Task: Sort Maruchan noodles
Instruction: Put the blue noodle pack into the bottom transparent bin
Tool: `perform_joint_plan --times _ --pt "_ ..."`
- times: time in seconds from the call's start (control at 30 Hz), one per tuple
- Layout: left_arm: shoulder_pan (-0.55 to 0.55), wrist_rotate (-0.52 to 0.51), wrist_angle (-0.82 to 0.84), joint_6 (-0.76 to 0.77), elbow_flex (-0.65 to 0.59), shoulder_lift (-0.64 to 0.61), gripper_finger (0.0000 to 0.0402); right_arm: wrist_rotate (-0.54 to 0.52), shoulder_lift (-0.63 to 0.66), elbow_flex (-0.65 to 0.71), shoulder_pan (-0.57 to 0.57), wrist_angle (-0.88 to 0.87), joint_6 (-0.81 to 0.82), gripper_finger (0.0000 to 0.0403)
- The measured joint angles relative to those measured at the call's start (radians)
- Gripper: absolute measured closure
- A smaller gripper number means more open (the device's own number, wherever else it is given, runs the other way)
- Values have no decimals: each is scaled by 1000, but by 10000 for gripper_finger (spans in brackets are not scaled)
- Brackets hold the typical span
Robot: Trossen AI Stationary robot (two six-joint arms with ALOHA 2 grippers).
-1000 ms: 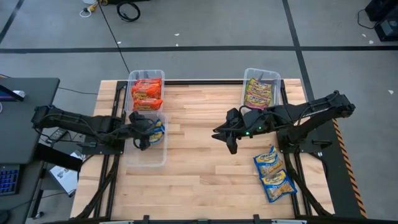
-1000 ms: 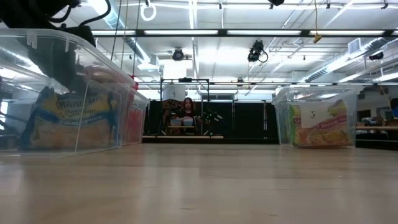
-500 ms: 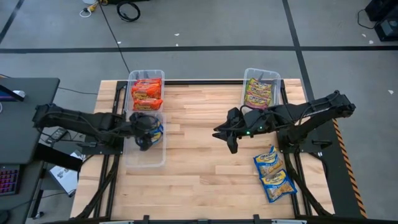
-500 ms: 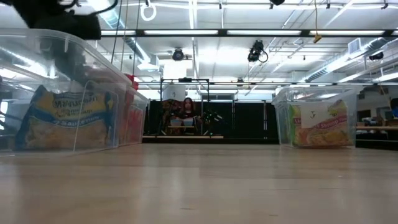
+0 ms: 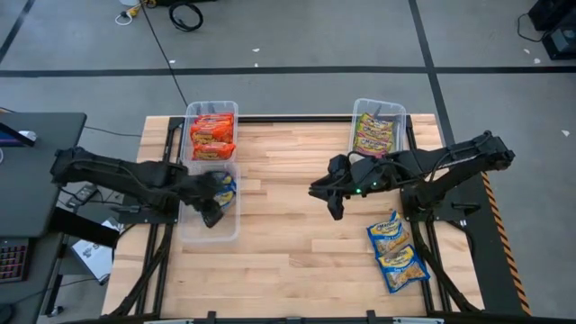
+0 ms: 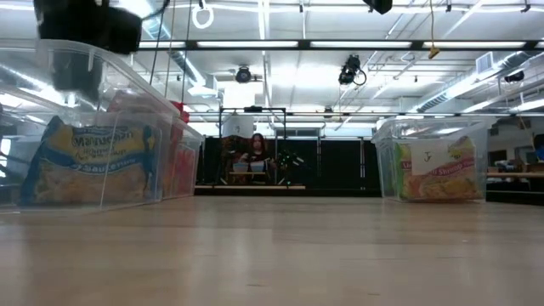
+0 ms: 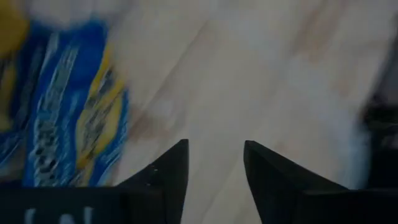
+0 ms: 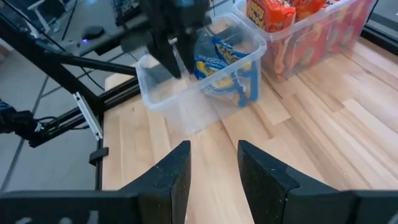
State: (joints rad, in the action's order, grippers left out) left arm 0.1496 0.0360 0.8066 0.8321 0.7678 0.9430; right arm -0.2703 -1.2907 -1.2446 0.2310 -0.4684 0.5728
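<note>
Left gripper (image 5: 213, 214): fingers apart, empty, over the near clear bin (image 5: 212, 230).
Blue-and-yellow packets: two (image 5: 226, 189) in that bin beside it; two (image 5: 394, 248) on the table.
Right gripper (image 5: 334, 207): fingers apart, empty, mid-table.

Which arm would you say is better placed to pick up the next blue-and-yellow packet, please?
Probably the right. Its open right gripper hangs near the loose blue-and-yellow packets on the table's right side, while the left gripper, open and empty, is over the near bin.
</note>
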Motion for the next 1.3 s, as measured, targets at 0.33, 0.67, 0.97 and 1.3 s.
perform_joint_plan --times 0.33,0.67,0.97,1.3 --pt "7 -24 -32 -140 -99 226 335 -26 0 0 72 19 -104 266" --pt "7 -260 72 -104 -100 333 388 -150 0 0 174 -139 -157 266" --pt "7 -300 164 2 -64 333 391 -119 0 4 229 -455 34 266" --pt "12 -210 200 -1 66 333 348 109 1 19 292 -893 264 260"
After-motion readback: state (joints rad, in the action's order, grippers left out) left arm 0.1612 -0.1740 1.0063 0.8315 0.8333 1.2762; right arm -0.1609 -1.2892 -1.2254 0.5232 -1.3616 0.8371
